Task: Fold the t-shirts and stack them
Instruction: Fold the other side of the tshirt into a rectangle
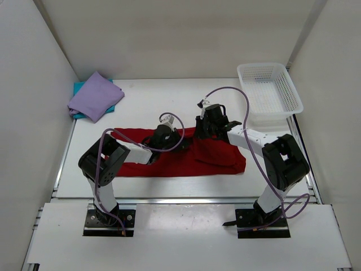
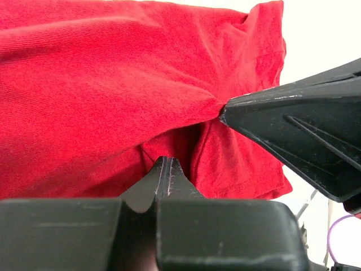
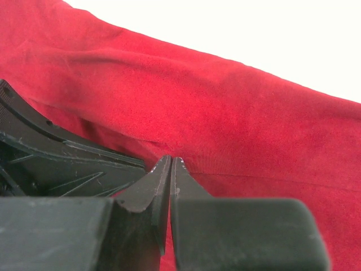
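Dark red t-shirt [image 1: 186,161] lies spread lengthwise across the middle of the tabletop [image 1: 169,96], between the two arms. Its right end looks partly doubled over.

Right claw [image 3: 171,165] is pinched shut on it — in the left wrist view the cloth puckers to a point at its tip. Left claw [image 2: 167,166] is closed too, tips pressed into a fold of the same shirt. I cannot tell whether fabric is actually caught between them.

I judge the shirt light, limp and stretchy. It will sag and drag, so I want both holds on a hem or edge, well apart, not mid-panel.

Pale lavender t-shirt [image 1: 96,96] sits folded on the teal t-shirt [image 1: 79,87] at the far left corner — the stack to join. White mesh basket [image 1: 293,90] at far right shows nothing inside.
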Controlling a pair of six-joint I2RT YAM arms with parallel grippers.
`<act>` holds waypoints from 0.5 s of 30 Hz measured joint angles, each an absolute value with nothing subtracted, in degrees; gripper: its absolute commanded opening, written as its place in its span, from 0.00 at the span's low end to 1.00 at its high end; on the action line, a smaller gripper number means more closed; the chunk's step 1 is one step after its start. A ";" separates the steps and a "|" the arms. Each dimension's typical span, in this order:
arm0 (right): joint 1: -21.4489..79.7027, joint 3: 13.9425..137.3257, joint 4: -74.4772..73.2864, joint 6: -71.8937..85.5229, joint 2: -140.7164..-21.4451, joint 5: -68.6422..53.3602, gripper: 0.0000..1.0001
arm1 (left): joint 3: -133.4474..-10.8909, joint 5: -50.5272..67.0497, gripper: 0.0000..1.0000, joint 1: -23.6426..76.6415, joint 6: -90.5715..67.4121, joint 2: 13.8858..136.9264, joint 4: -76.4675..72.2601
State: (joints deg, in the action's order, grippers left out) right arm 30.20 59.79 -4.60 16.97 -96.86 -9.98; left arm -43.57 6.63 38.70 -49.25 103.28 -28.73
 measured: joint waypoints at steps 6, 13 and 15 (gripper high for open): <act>30.20 59.72 -4.36 17.37 -96.77 -10.22 0.00 | -44.21 5.98 0.00 38.41 -49.58 103.57 -28.62; 30.11 59.31 -3.92 17.85 -95.77 -10.68 0.00 | -48.14 5.98 0.03 38.44 -50.37 106.28 -29.19; 30.00 59.16 -3.75 18.00 -95.68 -10.94 0.00 | -48.95 5.93 0.05 38.22 -50.52 107.59 -29.06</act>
State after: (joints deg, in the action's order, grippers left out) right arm 30.00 59.16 -3.75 18.00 -95.68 -10.94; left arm -48.95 5.93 38.22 -50.52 107.59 -29.06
